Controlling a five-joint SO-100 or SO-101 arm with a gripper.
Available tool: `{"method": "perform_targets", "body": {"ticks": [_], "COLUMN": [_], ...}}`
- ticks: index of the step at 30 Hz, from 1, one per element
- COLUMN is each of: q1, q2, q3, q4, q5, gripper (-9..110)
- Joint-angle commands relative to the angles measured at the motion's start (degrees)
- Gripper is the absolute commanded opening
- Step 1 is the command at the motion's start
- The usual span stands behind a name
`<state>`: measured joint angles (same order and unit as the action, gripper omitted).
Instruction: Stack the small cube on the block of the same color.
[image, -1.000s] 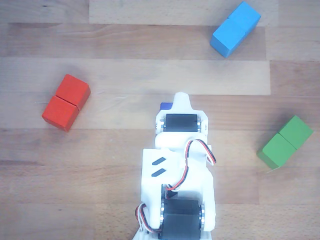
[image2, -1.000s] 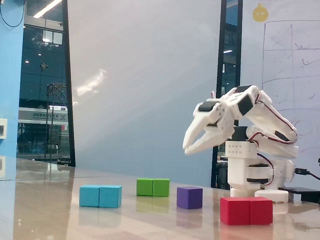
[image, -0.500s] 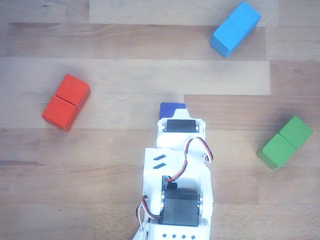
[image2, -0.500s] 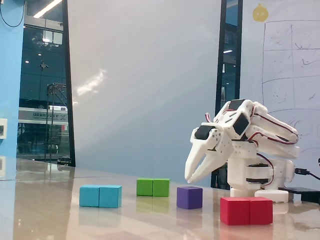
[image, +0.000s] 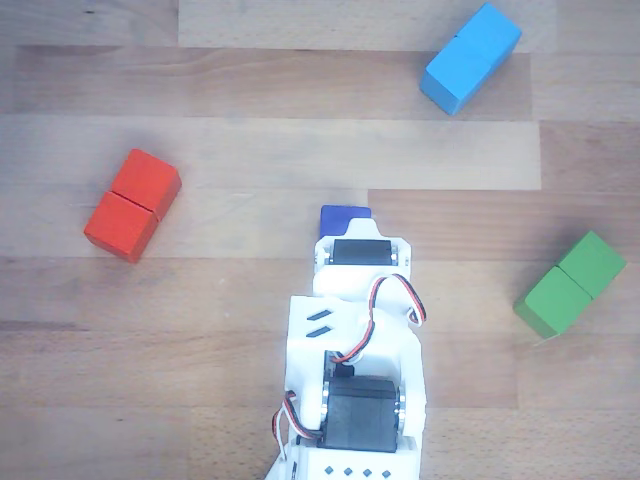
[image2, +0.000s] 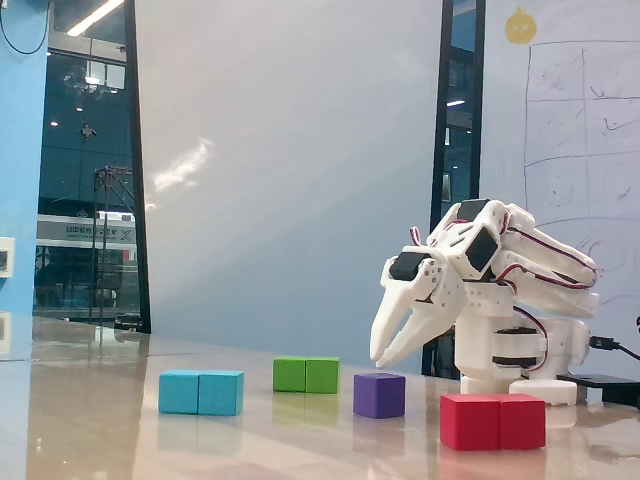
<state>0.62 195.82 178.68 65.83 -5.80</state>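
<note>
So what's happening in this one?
A single white arm is working over a wooden table with three oblong blocks and one small cube. Its tool hangs closed just above and beside the cube, fingers pointing down, not gripping it. In the other view the cube peeks out from under the arm's front end. The blue block lies apart near the top edge, with the red block to the left and the green block to the right. Nothing is stacked.
</note>
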Motion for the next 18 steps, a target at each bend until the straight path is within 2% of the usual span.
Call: {"method": "perform_targets", "body": {"ticks": [1, 18], "q1": [0.4, 0.5], "q2": [2.3, 2.3], "q3": [-0.7, -3.5], "q4": [-0.7, 9.1], "q5": [0.4, 0.4], "gripper": [0, 0]}}
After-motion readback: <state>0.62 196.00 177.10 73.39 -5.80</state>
